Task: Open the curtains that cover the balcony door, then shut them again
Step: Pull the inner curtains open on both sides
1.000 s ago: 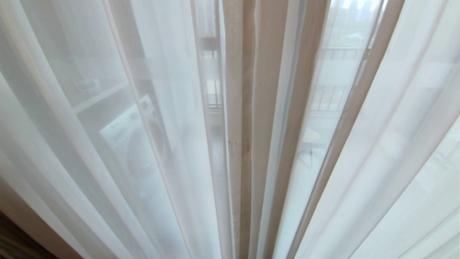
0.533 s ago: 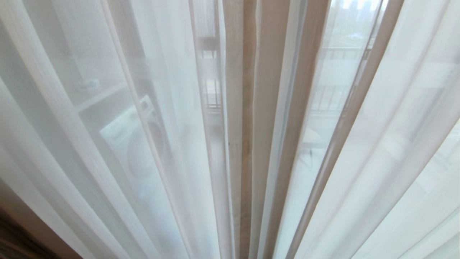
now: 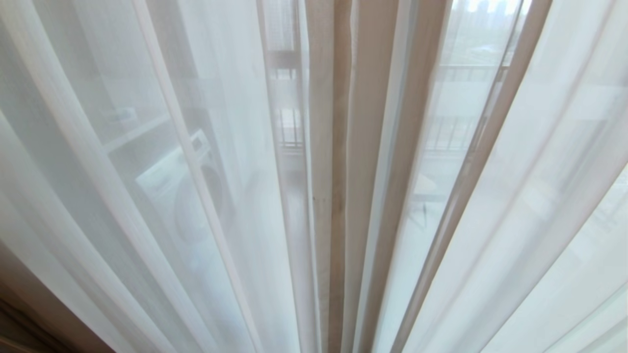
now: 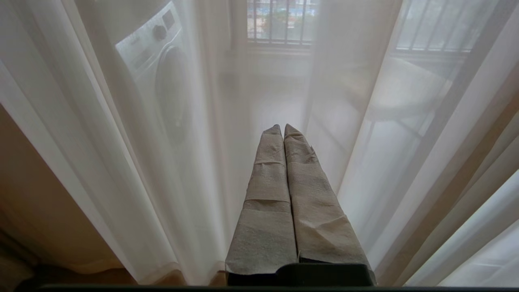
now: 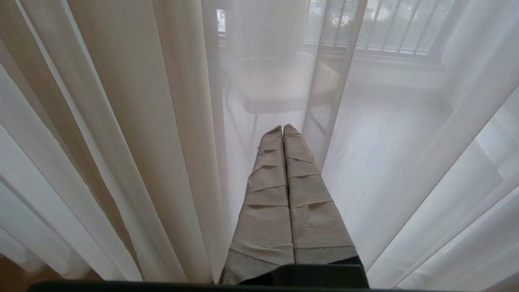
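Observation:
The curtains fill the head view: white sheer (image 3: 515, 196) hangs in long folds, drawn across the whole width. Cream-beige thicker fabric (image 5: 121, 121) hangs beside the sheer in the right wrist view. A tan upright band, a fold of the thicker curtain, shows plainly among the sheer. My left gripper (image 4: 282, 126) is shut and empty, its tips just short of the sheer. My right gripper (image 5: 282, 126) is likewise shut and empty, close to the sheer beside the cream fold. Neither arm appears in the head view.
Through the sheer, a white washing machine (image 3: 181, 196) stands on the left of the balcony. A pale chair or small table (image 5: 279, 85) stands to the right, and barred railings (image 3: 456, 132) run along the far side. A brown surface (image 3: 29, 314) shows at the lower left.
The head view has shifted slightly, so the folds on the left sit a little further left. The curtains stay drawn.

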